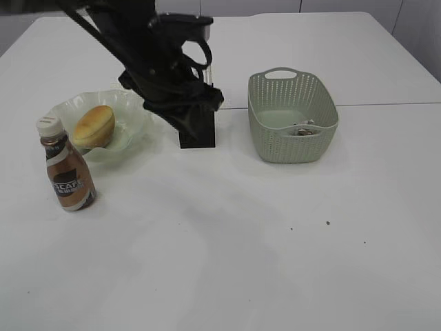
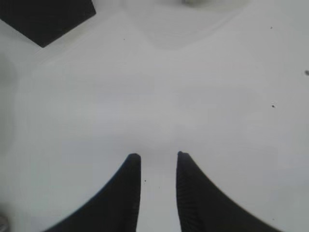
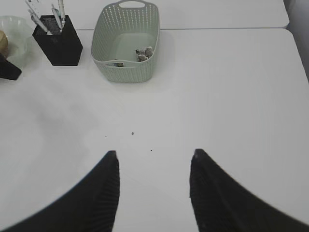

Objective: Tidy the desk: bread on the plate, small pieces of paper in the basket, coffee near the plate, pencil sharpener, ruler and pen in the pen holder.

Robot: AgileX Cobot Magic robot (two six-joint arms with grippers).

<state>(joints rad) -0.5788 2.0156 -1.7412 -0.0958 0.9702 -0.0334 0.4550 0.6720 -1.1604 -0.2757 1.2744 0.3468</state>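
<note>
The bread (image 1: 94, 125) lies on the pale green plate (image 1: 131, 110). A coffee bottle (image 1: 65, 172) stands just in front of the plate. The black pen holder (image 3: 58, 41) has white pens (image 3: 46, 14) standing in it; I cannot make out the ruler or the pencil sharpener. Small pieces of paper (image 3: 143, 52) lie inside the green basket (image 3: 126, 63). My left arm (image 1: 162, 62) hangs over the holder, hiding its top. The left gripper (image 2: 155, 155) is open by a narrow gap above bare table, holding nothing. My right gripper (image 3: 153, 153) is partly open and empty, well in front of the basket.
The basket (image 1: 293, 114) stands right of the pen holder (image 1: 200, 131). A corner of the holder (image 2: 46, 17) shows at the top left of the left wrist view. A seam between two tables runs behind the objects.
</note>
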